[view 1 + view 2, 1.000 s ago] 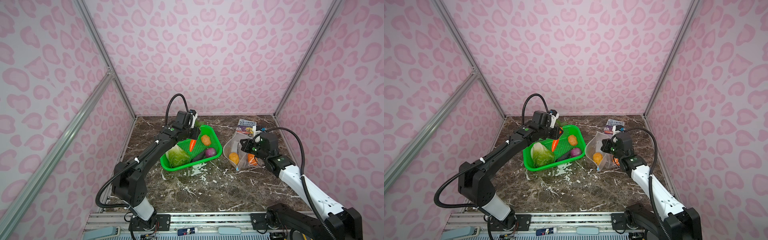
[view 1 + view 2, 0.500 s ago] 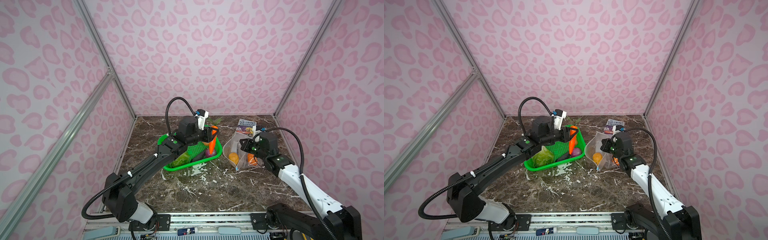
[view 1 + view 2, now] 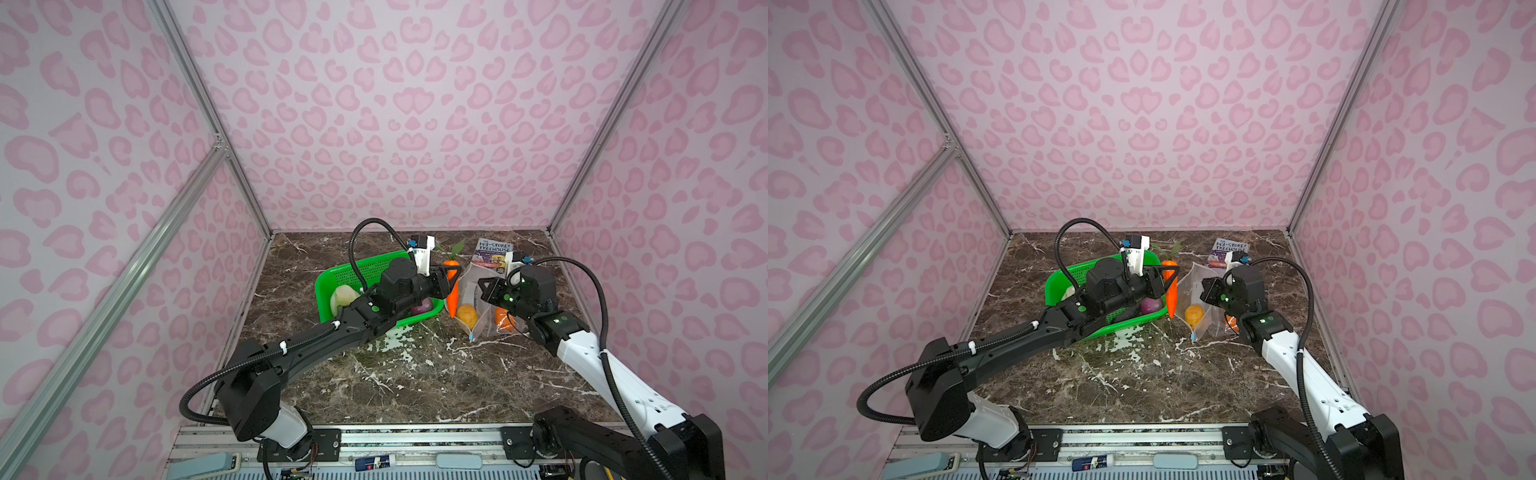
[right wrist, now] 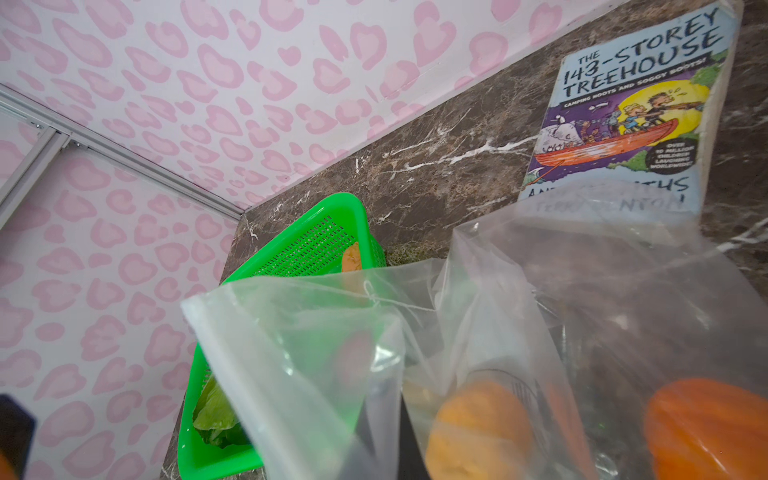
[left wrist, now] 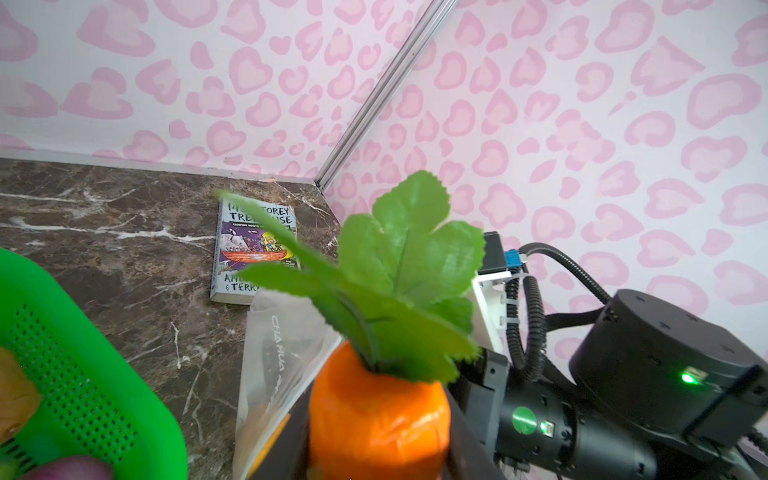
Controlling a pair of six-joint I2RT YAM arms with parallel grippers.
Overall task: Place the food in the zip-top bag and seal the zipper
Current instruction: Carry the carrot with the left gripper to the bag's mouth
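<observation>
Left fingers (image 3: 441, 279) grip partway closed, arm outstretched; right fingers (image 3: 486, 291) pinched together.

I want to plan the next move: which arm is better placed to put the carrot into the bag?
Left. The left gripper holds the carrot, tip down, beside the mouth of the bag. The right gripper is shut on the bag's edge and holds it up, so it is probably not free.

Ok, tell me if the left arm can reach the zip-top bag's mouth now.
Probably yes: the left end effector, holding the carrot, hangs beside the zip-top bag, whose edge the right end effector holds up; nothing stands between them.
</observation>
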